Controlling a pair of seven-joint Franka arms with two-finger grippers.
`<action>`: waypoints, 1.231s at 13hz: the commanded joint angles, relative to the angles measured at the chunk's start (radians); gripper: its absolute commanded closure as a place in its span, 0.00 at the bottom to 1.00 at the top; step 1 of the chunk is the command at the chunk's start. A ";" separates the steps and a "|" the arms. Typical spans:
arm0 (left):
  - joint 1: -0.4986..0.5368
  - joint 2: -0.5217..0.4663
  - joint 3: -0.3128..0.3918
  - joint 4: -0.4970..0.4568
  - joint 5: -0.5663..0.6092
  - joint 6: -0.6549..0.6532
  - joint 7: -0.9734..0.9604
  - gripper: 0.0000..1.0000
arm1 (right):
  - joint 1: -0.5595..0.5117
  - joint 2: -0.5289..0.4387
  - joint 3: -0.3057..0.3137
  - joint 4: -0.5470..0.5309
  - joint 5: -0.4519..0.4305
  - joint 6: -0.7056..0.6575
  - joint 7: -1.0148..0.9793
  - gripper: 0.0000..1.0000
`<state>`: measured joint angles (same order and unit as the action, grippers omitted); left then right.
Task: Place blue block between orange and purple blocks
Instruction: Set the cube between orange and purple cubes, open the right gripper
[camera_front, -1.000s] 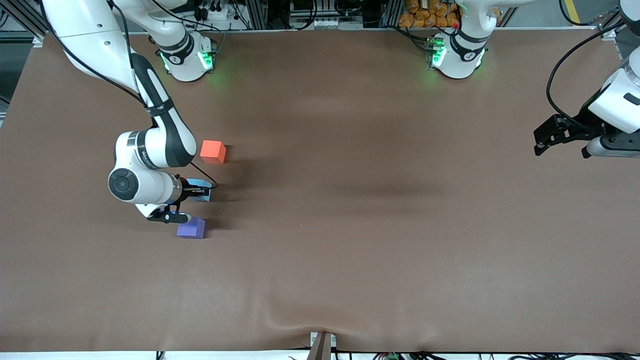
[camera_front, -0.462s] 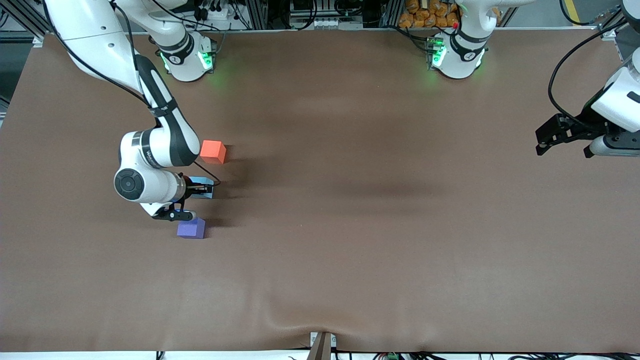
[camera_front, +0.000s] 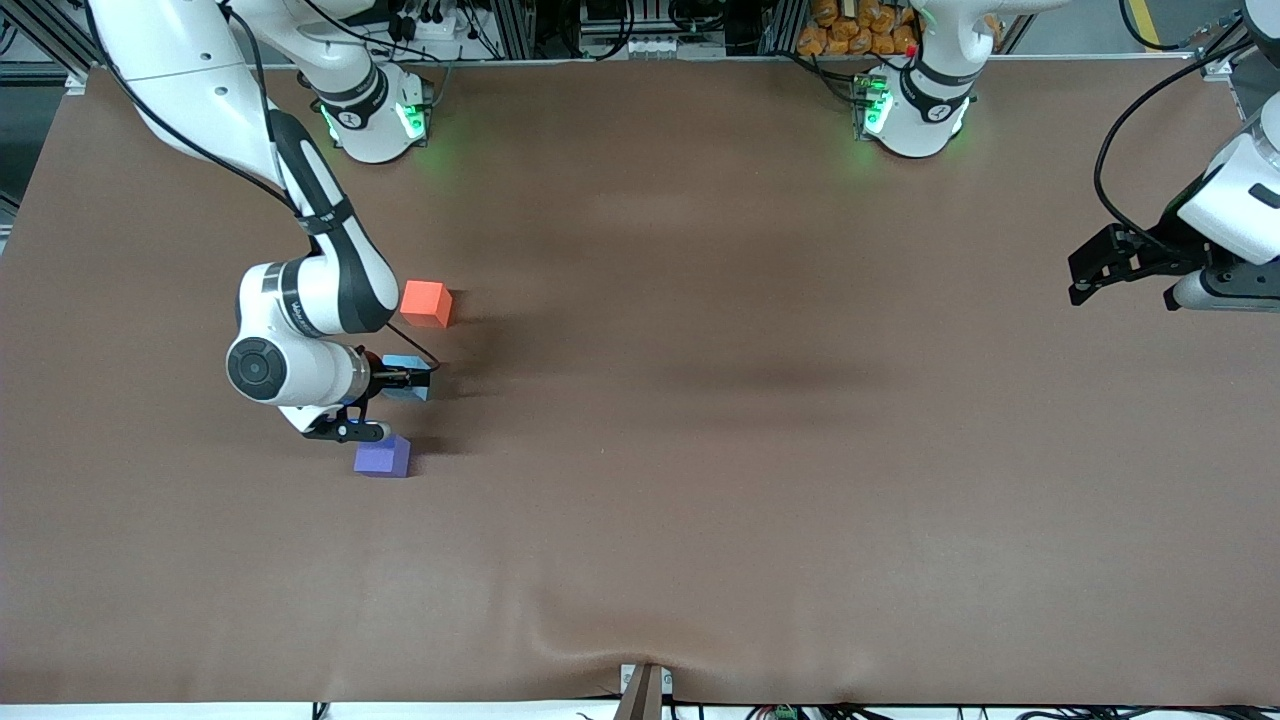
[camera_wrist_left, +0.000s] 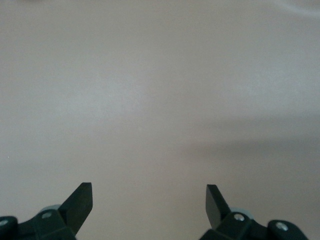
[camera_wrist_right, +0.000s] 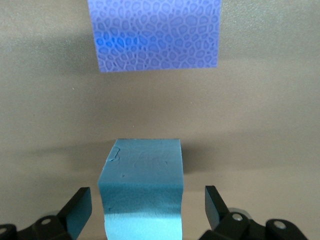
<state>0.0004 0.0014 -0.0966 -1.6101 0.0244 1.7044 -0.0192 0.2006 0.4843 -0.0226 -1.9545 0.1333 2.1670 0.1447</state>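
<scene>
The sky-blue block (camera_front: 402, 362) rests on the table between the orange block (camera_front: 425, 303) and the purple block (camera_front: 382, 457). My right gripper (camera_front: 408, 379) is low around the blue block. In the right wrist view the blue block (camera_wrist_right: 142, 185) sits between the open fingers of my right gripper (camera_wrist_right: 147, 196), with a gap on each side. The purple block (camera_wrist_right: 155, 35) lies just past it. My left gripper (camera_front: 1082, 282) hangs open and empty over the left arm's end of the table; the left wrist view shows this gripper (camera_wrist_left: 149, 194) over bare cloth only.
A brown cloth (camera_front: 700, 450) covers the whole table. The two arm bases (camera_front: 375, 115) (camera_front: 915, 110) stand along its edge farthest from the front camera. A small bracket (camera_front: 645, 690) sits at the edge nearest that camera.
My right arm's wrist has shifted a little toward the orange block, and more of the blue block shows beside it. My left gripper has only wavered slightly.
</scene>
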 joint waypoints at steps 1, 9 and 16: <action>0.004 -0.009 -0.005 0.013 -0.011 -0.038 0.022 0.00 | -0.009 -0.007 0.003 -0.008 0.016 0.007 -0.020 0.00; 0.009 -0.006 -0.003 0.062 -0.011 -0.129 0.019 0.00 | -0.093 -0.215 -0.004 0.012 0.003 -0.093 -0.069 0.00; 0.006 0.003 0.000 0.062 -0.004 -0.127 0.018 0.00 | -0.239 -0.485 -0.005 0.015 0.000 -0.343 -0.249 0.00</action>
<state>0.0011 0.0016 -0.0929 -1.5588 0.0244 1.5931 -0.0193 -0.0022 0.1024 -0.0406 -1.9135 0.1326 1.8882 -0.0782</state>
